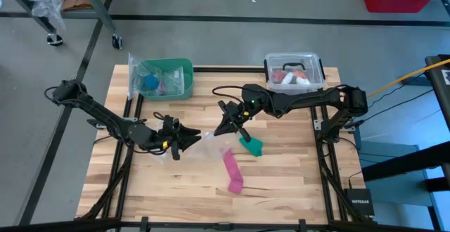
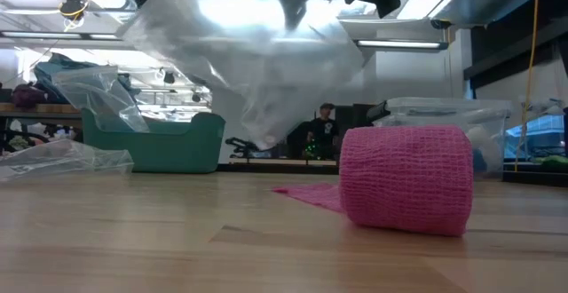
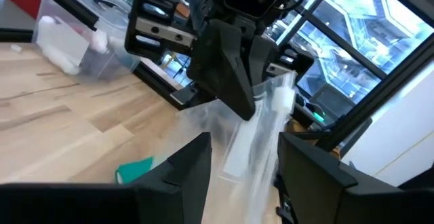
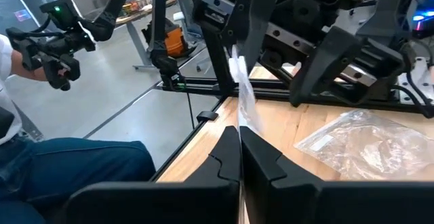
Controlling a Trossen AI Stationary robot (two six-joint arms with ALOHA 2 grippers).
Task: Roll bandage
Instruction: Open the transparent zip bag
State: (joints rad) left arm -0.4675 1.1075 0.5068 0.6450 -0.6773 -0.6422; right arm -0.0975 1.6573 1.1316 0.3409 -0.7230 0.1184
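The teal bandage (image 1: 252, 146) (image 3: 134, 172) lies loose on the wooden table, just right of my right gripper (image 1: 226, 128), with no gripper on it. A clear plastic bag (image 1: 207, 145) (image 2: 257, 53) hangs in the air between my two grippers. My right gripper (image 4: 239, 149) is shut on the bag. My left gripper (image 1: 191, 139) (image 3: 244, 176) is open, with the bag just in front of its fingertips. A pink strip (image 1: 232, 167), partly rolled (image 2: 406, 179), rests on the table nearer the front edge. My right gripper pinches a thin edge of the clear bag (image 4: 241, 112) between its two shut fingers, coming about level from the table's right side. The bag is lifted clear of the table and hangs slack below the hold. My left gripper has the bag (image 3: 252, 142) just in front of its open fingers; whether they touch it I cannot tell.
A green bin (image 1: 167, 77) with a clear bag stands at the far left, a clear lidded box (image 1: 294, 70) at the far right. Another clear bag (image 2: 62, 158) lies on the table beside the bin. A seated person (image 4: 41, 156) is beyond the table's front edge.
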